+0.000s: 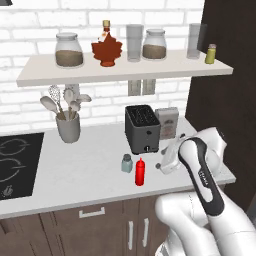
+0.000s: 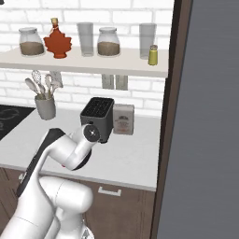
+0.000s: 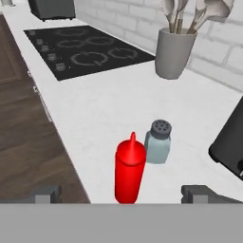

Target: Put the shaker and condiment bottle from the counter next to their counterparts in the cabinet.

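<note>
The red condiment bottle (image 1: pixel 140 171) stands on the off-white counter (image 1: pixel 85 175) near its front edge. The pale blue-grey shaker (image 1: pixel 127 163) stands just left of it and behind. In the hand view the condiment bottle (image 3: pixel 129 167) is close ahead, with the shaker (image 3: pixel 157 141) touching or nearly touching its far side. My gripper (image 3: pixel 122 195) is open, its fingertips (image 3: pixel 47 194) wide apart, level with the bottle and holding nothing. Up on the cabinet shelf (image 1: pixel 125 73) are the counterparts, the maple-leaf syrup bottle (image 1: pixel 106 48) and the yellow-green shaker (image 1: pixel 210 54).
A dark toaster (image 1: pixel 142 128) and a small box (image 1: pixel 167 122) stand behind the two items. A grey utensil holder (image 1: pixel 68 127) and a black cooktop (image 1: pixel 15 165) are to the left. Jars and tall glasses share the shelf. A tall dark panel (image 2: pixel 205 116) closes off the right.
</note>
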{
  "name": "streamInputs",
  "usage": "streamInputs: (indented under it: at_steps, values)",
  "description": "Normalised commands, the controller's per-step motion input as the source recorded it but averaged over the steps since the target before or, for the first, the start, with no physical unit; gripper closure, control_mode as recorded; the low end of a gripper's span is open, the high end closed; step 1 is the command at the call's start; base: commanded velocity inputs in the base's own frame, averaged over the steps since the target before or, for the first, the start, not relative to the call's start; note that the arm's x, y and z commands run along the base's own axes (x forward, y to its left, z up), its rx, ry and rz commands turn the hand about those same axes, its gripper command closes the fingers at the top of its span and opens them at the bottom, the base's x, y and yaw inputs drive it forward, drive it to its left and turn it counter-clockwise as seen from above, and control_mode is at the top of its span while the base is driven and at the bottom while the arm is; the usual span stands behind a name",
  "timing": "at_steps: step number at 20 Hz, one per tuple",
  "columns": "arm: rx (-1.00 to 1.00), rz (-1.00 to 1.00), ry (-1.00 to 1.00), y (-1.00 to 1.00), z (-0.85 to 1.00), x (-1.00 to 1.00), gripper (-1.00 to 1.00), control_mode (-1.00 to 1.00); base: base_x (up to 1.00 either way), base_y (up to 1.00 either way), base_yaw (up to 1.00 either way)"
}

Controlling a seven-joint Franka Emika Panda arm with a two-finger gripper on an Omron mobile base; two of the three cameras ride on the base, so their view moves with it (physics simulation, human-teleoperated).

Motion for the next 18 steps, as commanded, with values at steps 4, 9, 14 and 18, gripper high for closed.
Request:
streamInputs:
  at_steps: [4,9,14,18]
  values:
    - [-0.09,0.0,0.0,0.37,-0.46,0.27,-1.0,-1.0,0.0,0.0,0.0]
    - [0.0,0.0,0.01,0.01,-0.04,0.0,-1.0,-1.0,0.0,0.0,0.0]
    - [0.0,0.0,0.1,0.06,-0.53,0.2,-1.0,-1.0,0.0,0.0,0.0]
    - [0.0,0.0,0.07,0.07,-0.68,0.13,-1.0,-1.0,0.0,0.0,0.0]
